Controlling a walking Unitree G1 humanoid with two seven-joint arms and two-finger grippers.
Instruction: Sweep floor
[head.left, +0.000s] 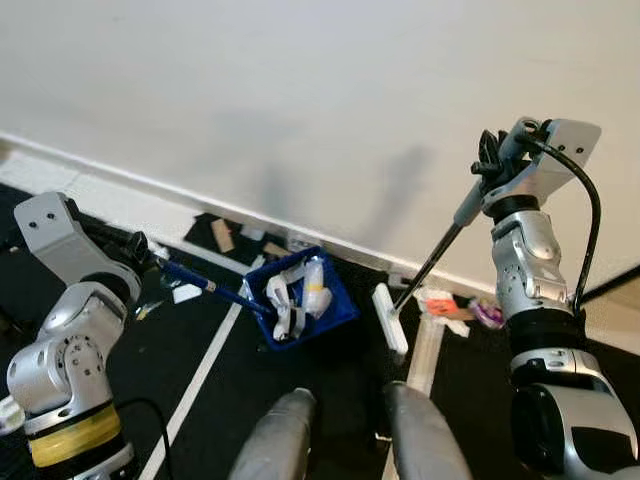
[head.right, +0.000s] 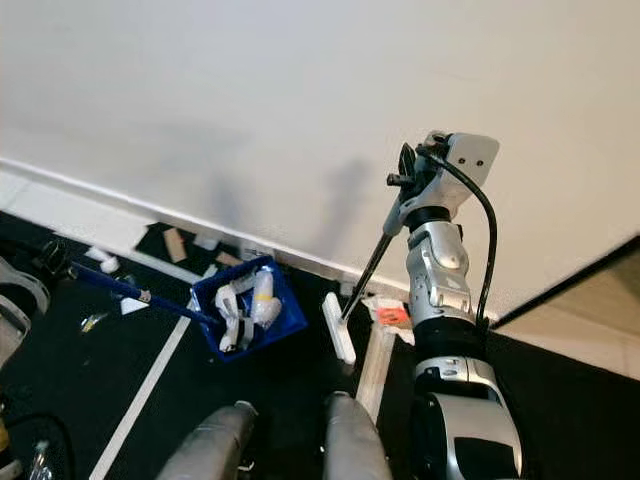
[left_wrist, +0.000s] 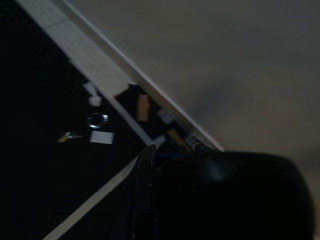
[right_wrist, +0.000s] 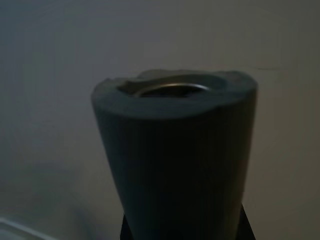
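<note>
A blue dustpan sits on the dark floor near the wall, loaded with white scraps and a small bottle. Its long blue handle runs back to my left gripper, which is shut on the handle's end. My right gripper is raised at the right and shut on the grey grip of a broom. The broom's thin black pole slants down to a white head resting on the floor just right of the dustpan. The grey grip's end looms close in the right wrist view.
Cardboard scraps lie along the white baseboard. An orange-and-white wrapper and a purple scrap lie right of the broom head. Small white bits lie left of the dustpan. A white floor line runs toward my legs.
</note>
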